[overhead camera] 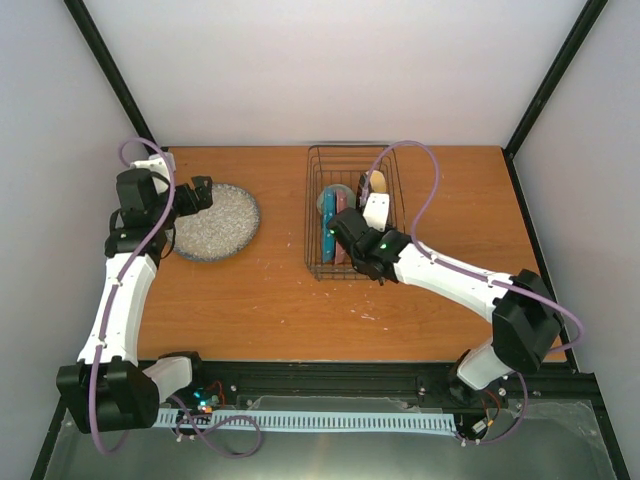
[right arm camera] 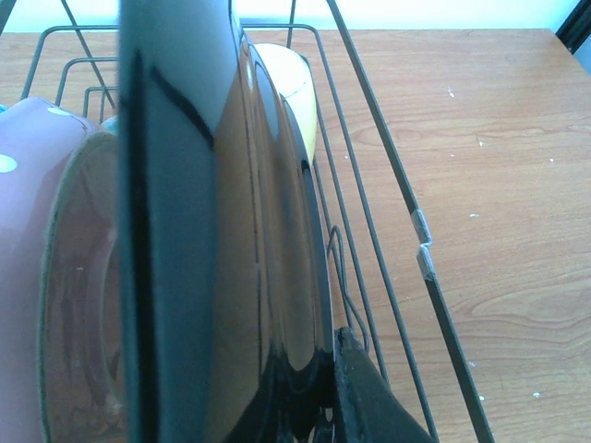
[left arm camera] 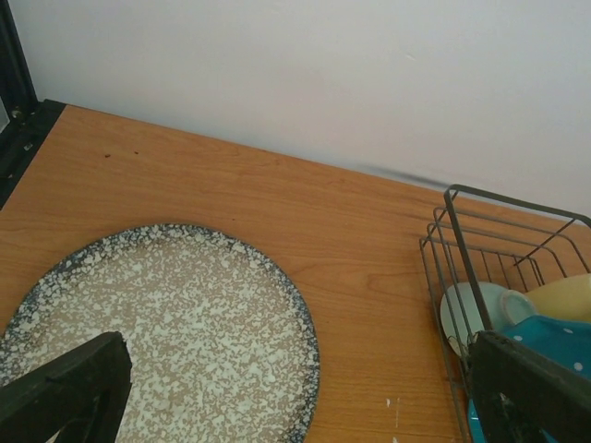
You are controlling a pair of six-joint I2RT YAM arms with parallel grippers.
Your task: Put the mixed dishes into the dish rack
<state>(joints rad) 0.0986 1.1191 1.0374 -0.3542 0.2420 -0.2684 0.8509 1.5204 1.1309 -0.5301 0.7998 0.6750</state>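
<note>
The dish rack holds the yellow mug, the pale green bowl, the blue dotted plate and the pink-red dotted plate. My right gripper is inside the rack. It is shut on the rim of a dark glossy plate that stands on edge, and one finger shows against it. The grey speckled plate lies flat on the table. My left gripper hangs open over its left rim, holding nothing.
The wooden table runs between the grey plate and the rack and to the right of the rack. White walls and black frame posts close the back and sides. Cables loop over both arms.
</note>
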